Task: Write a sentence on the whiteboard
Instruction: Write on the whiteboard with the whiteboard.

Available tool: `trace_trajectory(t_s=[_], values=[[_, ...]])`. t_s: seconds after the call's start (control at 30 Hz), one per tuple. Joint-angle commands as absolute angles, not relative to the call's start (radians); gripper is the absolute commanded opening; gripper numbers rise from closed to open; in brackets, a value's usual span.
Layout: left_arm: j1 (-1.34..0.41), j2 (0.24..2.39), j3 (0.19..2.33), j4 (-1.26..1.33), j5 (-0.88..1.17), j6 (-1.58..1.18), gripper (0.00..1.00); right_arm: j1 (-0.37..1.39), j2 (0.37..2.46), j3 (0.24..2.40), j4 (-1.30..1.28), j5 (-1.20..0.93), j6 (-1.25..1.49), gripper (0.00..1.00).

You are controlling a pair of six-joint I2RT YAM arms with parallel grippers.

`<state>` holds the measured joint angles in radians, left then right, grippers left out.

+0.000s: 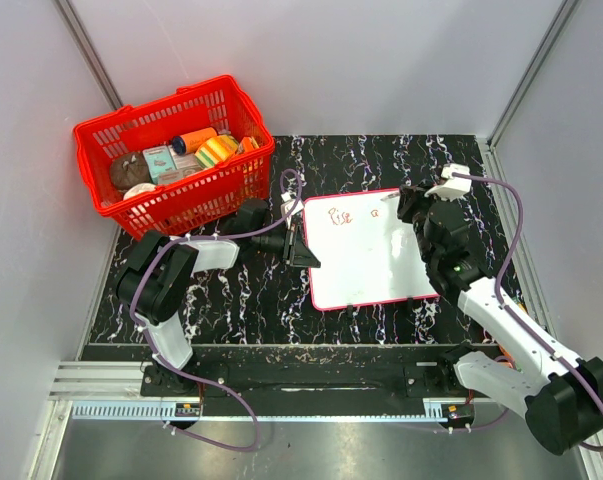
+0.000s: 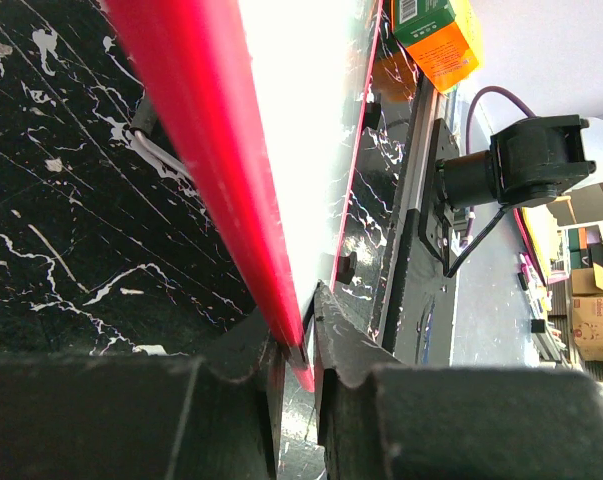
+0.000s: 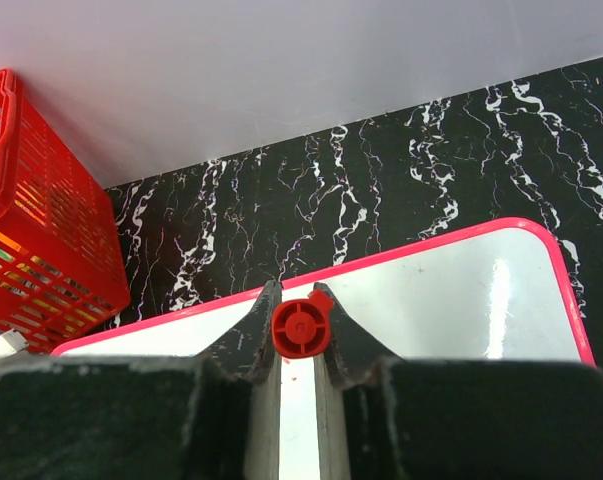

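Black fingers (image 3: pixel 243 345) of the right gripper (image 3: pixel 297 300) fill the bottom of its wrist view, clamped tight on a red marker (image 3: pixel 301 329) whose butt end faces the lens. The whiteboard (image 3: pixel 451 300) is held tilted up off the table (image 1: pixel 231 290) right of centre, and this arm hangs over its far right part. From above I read the sentence (image 1: pixel 343 215) as barely begun: one short red word and a lone letter near the far edge. The tip shows beside the lone letter, but I cannot say whether it touches the white. The left gripper (image 2: pixel 301 335) is closed on the board's thin pink rim at its left side, and that pinch worries me most. It is narrow and on a slick edge, so a hard sideways stroke could make the board pivot or slide out and smear the letters. Too much downward force could push the marker up through the right fingers, while too little would leave broken strokes. With the writing so near the far edge, drift could carry a stroke off the board. The red basket (image 1: pixel 171 150) sits well apart at far left and poses no threat.
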<state>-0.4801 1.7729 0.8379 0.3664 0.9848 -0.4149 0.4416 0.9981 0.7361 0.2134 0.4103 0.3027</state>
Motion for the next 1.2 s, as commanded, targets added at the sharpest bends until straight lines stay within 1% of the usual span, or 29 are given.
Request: trace_trajectory(t_s=[0.0, 0.93, 1.17], values=[[-0.514, 1.770, 0.842, 0.328, 0.908, -0.311, 0.00, 0.433, 0.991, 0.746, 0.247, 0.430, 0.307, 0.00], [-0.518, 1.772, 0.845, 0.327, 0.908, -0.310, 0.00, 0.433, 0.899, 0.621, 0.140, 0.330, 0.336, 0.00], [-0.518, 1.773, 0.845, 0.325, 0.908, -0.310, 0.00, 0.433, 0.900, 0.615, 0.132, 0.342, 0.350, 0.00]])
